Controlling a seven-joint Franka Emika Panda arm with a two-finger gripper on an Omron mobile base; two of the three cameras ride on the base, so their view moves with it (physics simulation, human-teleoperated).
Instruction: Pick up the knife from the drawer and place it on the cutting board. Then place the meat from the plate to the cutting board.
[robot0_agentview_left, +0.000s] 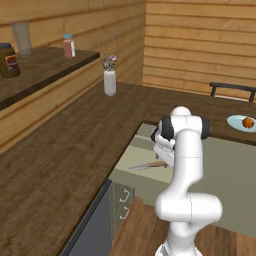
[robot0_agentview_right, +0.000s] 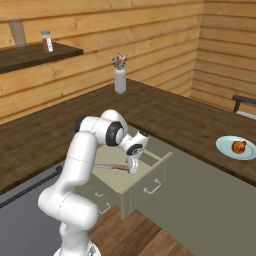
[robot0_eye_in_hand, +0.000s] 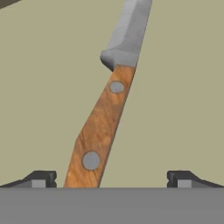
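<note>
Wooden-handled, the knife (robot0_eye_in_hand: 103, 127) lies flat on the beige floor of the drawer (robot0_eye_in_hand: 183, 87), running up the middle of the hand view. The gripper (robot0_eye_in_hand: 111, 179) hangs above it, jaws wide open, one tip either side of the handle.

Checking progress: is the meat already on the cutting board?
No, the meat sits on the plate on the counter.

bare drawer (robot0_eye_in_hand: 183, 87) floor both sides of knife (robot0_eye_in_hand: 103, 127), nothing crowding it
</note>
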